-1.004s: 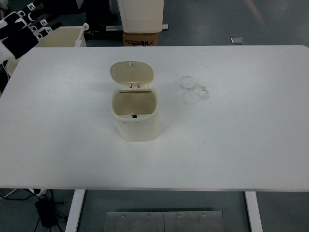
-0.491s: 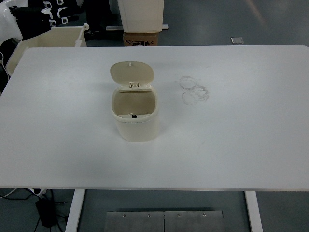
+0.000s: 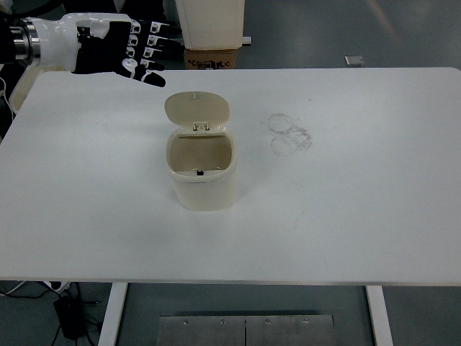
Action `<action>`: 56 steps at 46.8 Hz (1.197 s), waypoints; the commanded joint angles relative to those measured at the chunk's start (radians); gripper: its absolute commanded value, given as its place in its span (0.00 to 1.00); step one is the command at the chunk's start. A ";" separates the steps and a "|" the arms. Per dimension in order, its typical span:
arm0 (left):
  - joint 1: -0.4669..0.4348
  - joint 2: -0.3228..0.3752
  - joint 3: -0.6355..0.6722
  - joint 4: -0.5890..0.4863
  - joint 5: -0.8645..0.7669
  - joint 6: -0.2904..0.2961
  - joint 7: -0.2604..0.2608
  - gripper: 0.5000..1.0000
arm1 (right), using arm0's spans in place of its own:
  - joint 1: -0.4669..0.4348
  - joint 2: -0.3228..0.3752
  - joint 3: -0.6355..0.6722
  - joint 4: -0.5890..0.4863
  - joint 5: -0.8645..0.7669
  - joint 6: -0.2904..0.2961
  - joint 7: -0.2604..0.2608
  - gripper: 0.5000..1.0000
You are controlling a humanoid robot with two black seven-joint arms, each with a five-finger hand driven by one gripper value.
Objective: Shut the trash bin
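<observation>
Near the middle of the white table (image 3: 346, 216), well clear of every edge, the cream trash bin (image 3: 203, 173) is standing upright with its lid (image 3: 197, 108) tilting open toward the far side, while the left hand (image 3: 108, 49) is hovering at the far-left corner, fingers spread, gripping nothing.
</observation>
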 commanded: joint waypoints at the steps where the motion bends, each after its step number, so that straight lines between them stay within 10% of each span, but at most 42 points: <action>1: -0.034 -0.003 0.017 -0.027 0.002 -0.001 0.000 1.00 | 0.000 0.000 0.000 0.000 0.000 0.000 0.000 0.99; 56: -0.033 -0.100 0.082 -0.001 0.092 0.025 0.000 1.00 | 0.000 0.000 0.000 0.000 0.000 0.000 0.000 0.99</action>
